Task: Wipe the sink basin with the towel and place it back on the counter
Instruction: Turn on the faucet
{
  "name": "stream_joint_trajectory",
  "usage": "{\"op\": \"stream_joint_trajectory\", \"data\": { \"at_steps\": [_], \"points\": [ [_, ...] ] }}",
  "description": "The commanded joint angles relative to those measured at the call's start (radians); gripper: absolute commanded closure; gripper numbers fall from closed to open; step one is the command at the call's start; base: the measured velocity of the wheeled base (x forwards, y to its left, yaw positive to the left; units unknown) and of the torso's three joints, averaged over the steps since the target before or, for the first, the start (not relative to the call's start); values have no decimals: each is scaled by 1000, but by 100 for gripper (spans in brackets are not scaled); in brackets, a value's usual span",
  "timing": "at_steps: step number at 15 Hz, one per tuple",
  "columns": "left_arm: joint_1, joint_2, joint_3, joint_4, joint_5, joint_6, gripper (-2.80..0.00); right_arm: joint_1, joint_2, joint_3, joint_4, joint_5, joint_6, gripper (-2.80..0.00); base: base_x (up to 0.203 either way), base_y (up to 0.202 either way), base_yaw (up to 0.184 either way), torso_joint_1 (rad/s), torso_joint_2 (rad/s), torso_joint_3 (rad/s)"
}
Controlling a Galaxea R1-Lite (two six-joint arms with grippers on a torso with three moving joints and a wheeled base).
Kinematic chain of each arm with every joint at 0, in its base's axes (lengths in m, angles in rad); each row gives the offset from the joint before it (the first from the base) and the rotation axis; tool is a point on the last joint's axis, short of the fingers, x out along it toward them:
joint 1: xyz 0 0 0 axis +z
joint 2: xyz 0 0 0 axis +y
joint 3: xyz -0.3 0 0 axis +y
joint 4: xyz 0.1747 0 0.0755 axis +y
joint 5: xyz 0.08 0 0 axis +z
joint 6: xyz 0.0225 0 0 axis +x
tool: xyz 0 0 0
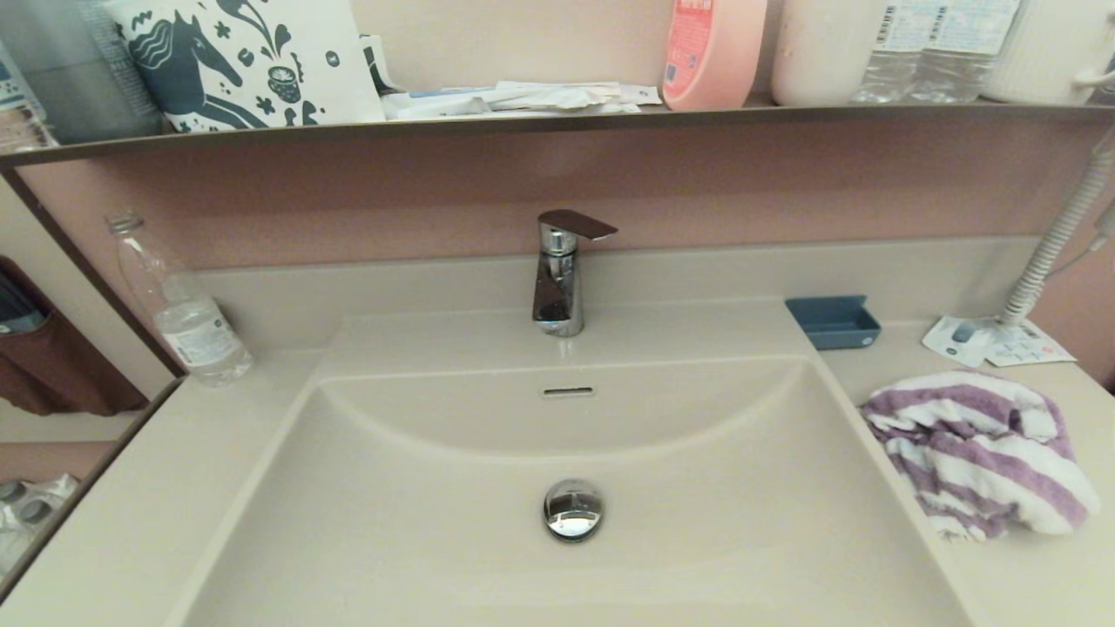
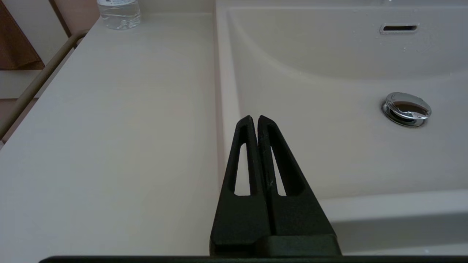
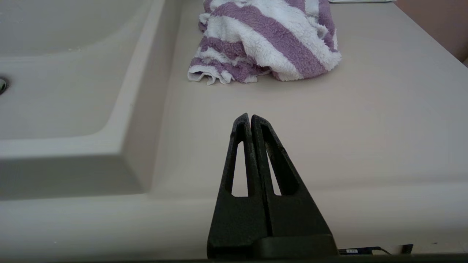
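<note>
Cream vanity counter [image 1: 131, 505] around the sink basin [image 1: 435, 540], faucet [image 1: 559, 279] at the far edge. Towel [image 1: 980, 453] lies bunched on the counter just right of the basin, untouched. Right gripper [image 3: 249, 117] sits near the front edge, fingers pressed together, empty; left gripper [image 2: 255, 118] same, at the basin's left rim. Looks like pre-grasp: right needs to open, reach the towel.

Bathroom vanity: cream basin [image 1: 418, 540] with chrome tap [image 1: 559, 274] at centre, toiletry bottles on shelf [image 1: 557, 122] across the top, striped towel [image 1: 980, 448] at right on counter [image 1: 1028, 575].
</note>
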Motion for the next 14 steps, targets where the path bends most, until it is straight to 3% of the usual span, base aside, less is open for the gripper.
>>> {"op": "stream_joint_trajectory", "data": {
  "at_steps": [1,14],
  "points": [
    [0,1,0,0,0,-1,0,0,0,0,0,0,0,0,0,0,0,0,0,0],
    [0,1,0,0,1,-1,0,0,0,0,0,0,0,0,0,0,0,0,0,0]
  ]
}}
